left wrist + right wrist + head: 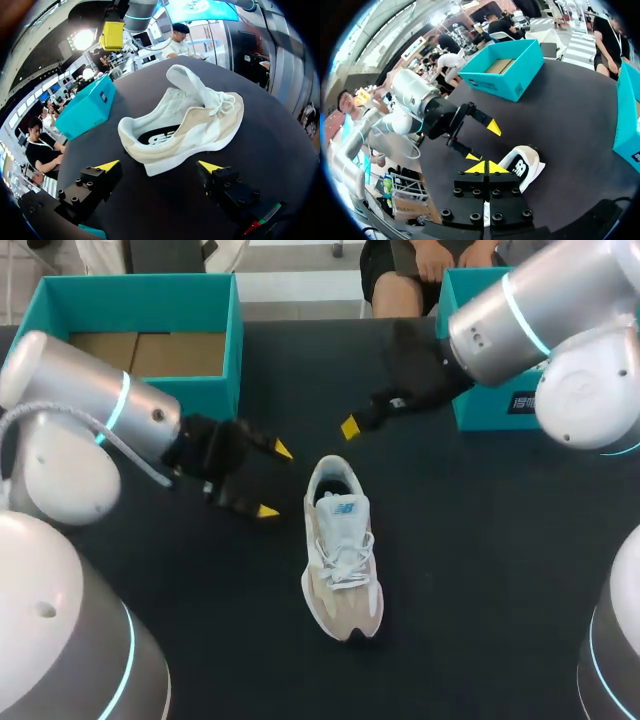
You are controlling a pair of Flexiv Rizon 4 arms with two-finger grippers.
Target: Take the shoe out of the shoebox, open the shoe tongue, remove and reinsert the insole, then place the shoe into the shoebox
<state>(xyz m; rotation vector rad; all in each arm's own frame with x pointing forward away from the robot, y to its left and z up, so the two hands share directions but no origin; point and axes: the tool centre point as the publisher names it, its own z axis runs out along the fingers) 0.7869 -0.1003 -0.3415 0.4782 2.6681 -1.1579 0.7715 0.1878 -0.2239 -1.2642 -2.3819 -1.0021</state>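
Laced beige-white shoe (342, 555) on matte dark surface (470, 540), outside open teal cardboard box (140, 290). Left hand (275, 480) wide; right hand (485, 167) closed, empty.

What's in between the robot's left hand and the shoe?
Nothing. In the head view, only bare dark table lies between the open left hand and the shoe.

The shoe (342, 550) is white and beige, shoebox (236, 340) teal
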